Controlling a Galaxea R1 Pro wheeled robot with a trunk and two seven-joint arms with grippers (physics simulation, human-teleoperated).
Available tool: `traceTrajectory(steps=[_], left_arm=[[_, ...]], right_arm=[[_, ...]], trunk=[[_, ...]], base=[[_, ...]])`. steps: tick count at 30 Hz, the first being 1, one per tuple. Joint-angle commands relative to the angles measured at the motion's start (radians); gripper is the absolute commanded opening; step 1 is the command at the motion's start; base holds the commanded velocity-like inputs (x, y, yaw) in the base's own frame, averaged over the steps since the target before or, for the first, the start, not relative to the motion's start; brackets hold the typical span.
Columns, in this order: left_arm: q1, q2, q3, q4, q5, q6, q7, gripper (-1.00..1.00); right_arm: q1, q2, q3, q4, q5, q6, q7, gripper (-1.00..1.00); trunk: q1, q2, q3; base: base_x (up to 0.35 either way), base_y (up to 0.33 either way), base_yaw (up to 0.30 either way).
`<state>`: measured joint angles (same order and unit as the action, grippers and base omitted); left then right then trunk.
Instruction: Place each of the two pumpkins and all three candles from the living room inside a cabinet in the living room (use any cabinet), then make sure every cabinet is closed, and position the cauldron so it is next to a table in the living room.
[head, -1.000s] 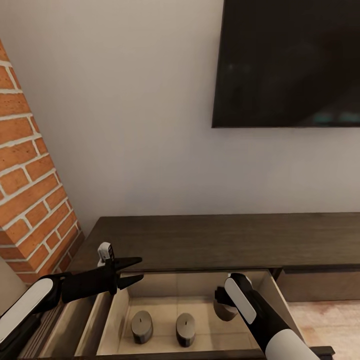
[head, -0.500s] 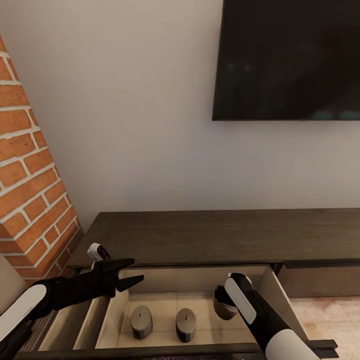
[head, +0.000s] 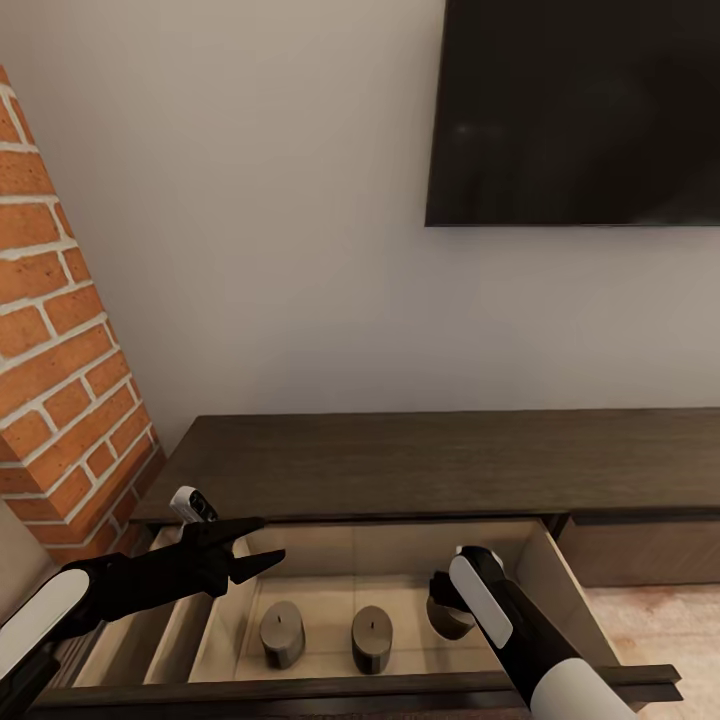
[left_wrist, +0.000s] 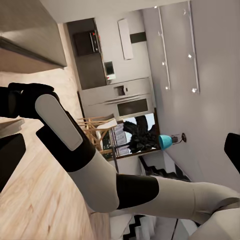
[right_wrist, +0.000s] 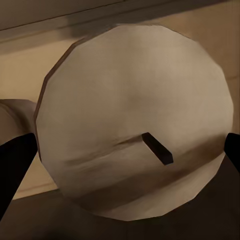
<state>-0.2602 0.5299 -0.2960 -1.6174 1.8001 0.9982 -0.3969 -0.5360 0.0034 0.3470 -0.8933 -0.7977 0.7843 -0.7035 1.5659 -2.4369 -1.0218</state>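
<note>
The right claw (head: 447, 612) grips a third candle (right_wrist: 135, 125) inside the open cabinet (head: 400, 470) drawer. Two candles (head: 282, 633) stand on its floor. The left claw (head: 255, 545), released, hovers over the drawer's left edge, lower than a second ago.

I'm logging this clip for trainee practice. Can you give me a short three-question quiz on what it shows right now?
1. True or false: the cabinet drawer is open.
2. How many candles stand free on the drawer floor, apart from the one at the right end effector?
3. The left end effector is: A) shut on a candle, B) open and empty above the drawer's left side, C) resting on the TV.

Key: 1. True. 2. Two, the left candle and the middle candle. 3. B.
</note>
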Motion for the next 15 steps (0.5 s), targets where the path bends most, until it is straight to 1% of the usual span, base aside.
traceTrajectory(steps=[1, 9, 12, 15], left_arm=[[-0.001, 0.001, -0.002, 0.001, -0.004, 0.0, -0.008, 1.0], [-0.001, 0.001, -0.002, 0.001, -0.005, 0.0, -0.007, 1.0], [-0.001, 0.001, -0.002, 0.001, -0.004, 0.0, -0.007, 1.0], [-0.001, 0.001, -0.002, 0.001, -0.005, 0.0, -0.007, 1.0]], right_arm=[[-0.001, 0.0, 0.002, -0.001, -0.01, -0.002, -0.009, -1.0], [-0.001, 0.0, 0.003, 0.005, -0.012, -0.029, -0.01, -1.0], [-0.001, 0.0, 0.002, 0.031, -0.01, -0.03, -0.01, -1.0], [-0.001, 0.0, 0.001, 0.042, -0.01, -0.031, -0.01, -1.0]], trunk=[[0.004, -0.008, -0.004], [0.034, -0.063, -0.029], [0.035, -0.064, -0.041], [0.035, -0.064, -0.041]], base=[[0.0, 0.0, 0.0], [0.0, 0.0, 0.0], [0.0, 0.0, 0.0], [0.0, 0.0, 0.0]])
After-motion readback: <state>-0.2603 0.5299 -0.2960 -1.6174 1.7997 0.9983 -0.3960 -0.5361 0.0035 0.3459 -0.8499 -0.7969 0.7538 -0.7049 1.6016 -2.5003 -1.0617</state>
